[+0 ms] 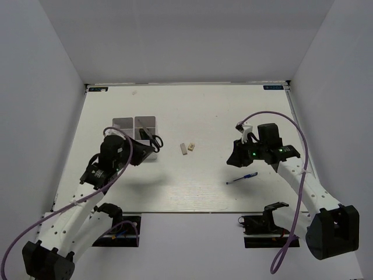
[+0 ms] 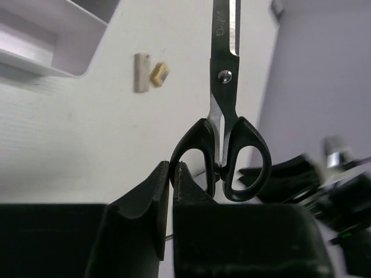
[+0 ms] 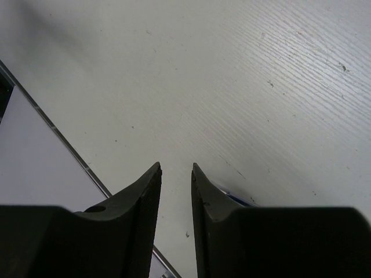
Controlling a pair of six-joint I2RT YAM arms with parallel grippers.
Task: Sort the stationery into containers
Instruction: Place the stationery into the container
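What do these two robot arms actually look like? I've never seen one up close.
The left arm and right arm are slim white links with black joints and chunky black bases. A loose purple cable loops along each. Small green lights glow near the right wrist. The left tool and right tool are matt black, each with two tapered fingers.

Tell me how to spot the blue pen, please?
Look at the white table from above, on the robot's right side. Just nearer than the right gripper, toward the front edge, lies the blue pen. It is long, thin and blue, unlike the short pale blocks in the middle.
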